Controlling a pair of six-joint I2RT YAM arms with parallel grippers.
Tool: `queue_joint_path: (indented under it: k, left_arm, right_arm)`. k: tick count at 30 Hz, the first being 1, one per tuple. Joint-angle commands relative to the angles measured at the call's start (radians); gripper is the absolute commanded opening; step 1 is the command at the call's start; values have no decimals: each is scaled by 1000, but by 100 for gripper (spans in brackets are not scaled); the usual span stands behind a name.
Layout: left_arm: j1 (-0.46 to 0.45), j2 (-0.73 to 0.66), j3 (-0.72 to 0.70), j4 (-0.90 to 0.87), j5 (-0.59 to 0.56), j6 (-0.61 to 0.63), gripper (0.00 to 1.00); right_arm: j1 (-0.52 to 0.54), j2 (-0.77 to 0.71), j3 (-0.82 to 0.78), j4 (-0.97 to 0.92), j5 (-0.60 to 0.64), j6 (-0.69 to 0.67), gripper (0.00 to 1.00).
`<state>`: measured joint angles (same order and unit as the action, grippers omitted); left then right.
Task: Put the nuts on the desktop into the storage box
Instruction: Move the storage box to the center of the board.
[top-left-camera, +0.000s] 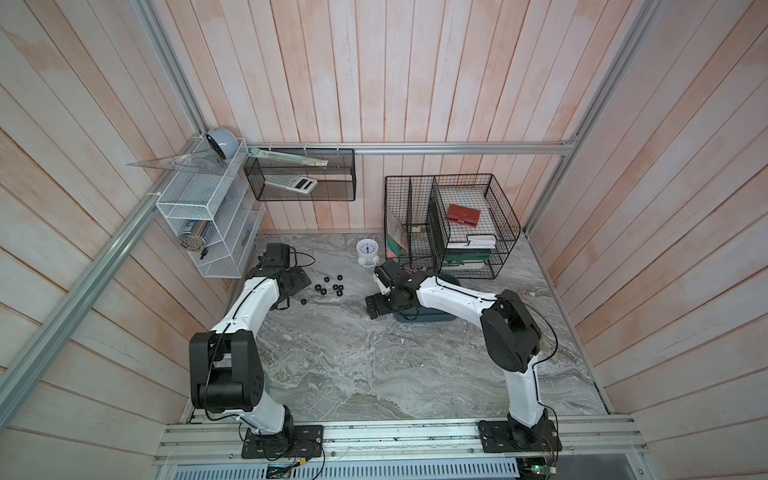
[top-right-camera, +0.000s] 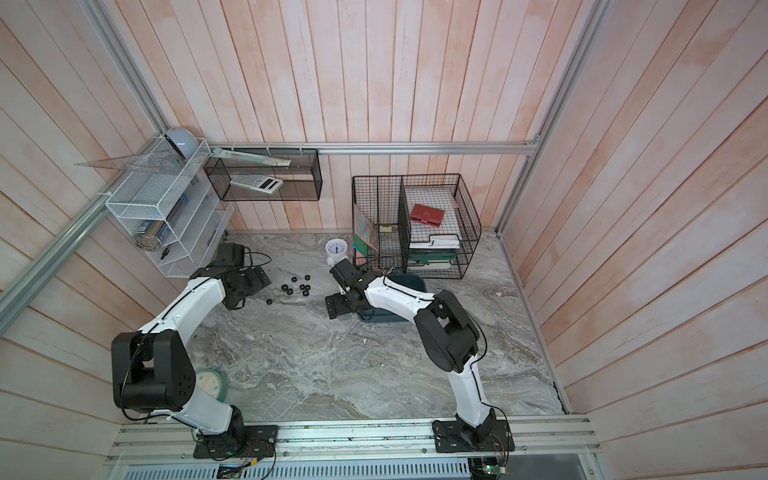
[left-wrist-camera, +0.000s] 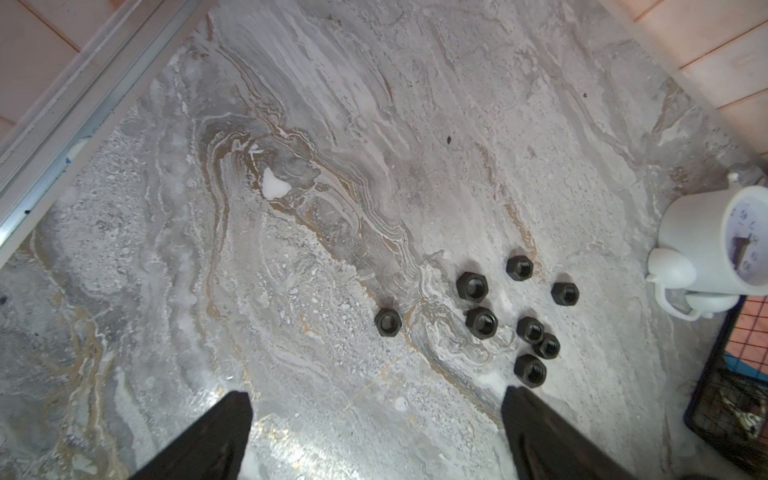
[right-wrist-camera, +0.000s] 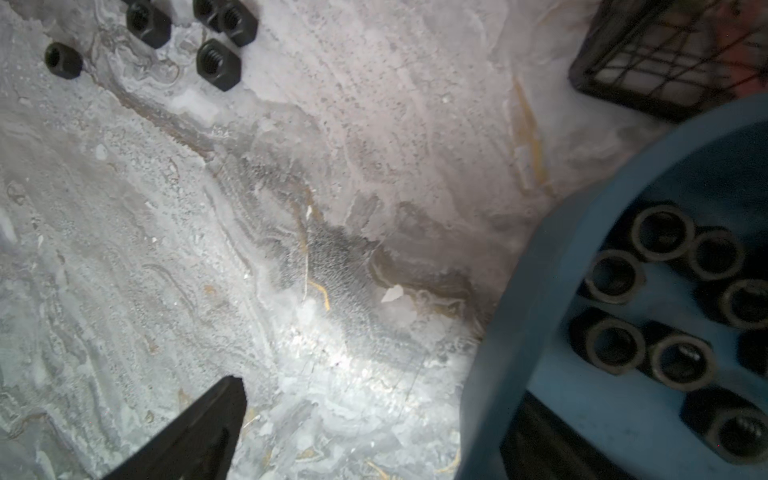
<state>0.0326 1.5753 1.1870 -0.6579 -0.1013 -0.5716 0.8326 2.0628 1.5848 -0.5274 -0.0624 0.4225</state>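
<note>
The left gripper (left-wrist-camera: 374, 392) stands open and empty (the nearer arm). The nuts (left-wrist-camera: 482, 322) lie just ahead, offset toward one finger.

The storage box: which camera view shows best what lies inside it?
The right wrist view: the storage box is close, its nuts inside plainly visible. In both top views the right arm hides most of it. The left wrist view misses it.

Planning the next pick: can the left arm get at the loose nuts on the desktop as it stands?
Probably yes. The left gripper is open just short of the nuts, with only bare desktop between. The white clock stands beyond them, out of the way. A few nuts sit tight together.
</note>
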Motion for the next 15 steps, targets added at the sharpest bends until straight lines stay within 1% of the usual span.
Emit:
queue_joint_path:
  k: [1, 10, 15]
  left_arm:
    - [7, -43, -15, -29, -4, 7, 100]
    - [9, -128, -74, -50, -5, 1, 100]
    - [9, -185, -101, -78, -4, 14, 100]
  right_arm:
    - [47, 32, 42, -7, -24, 19, 98]
    - [149, 74, 76, 31, -44, 45, 98]
    - [196, 125, 136, 47, -55, 47, 98]
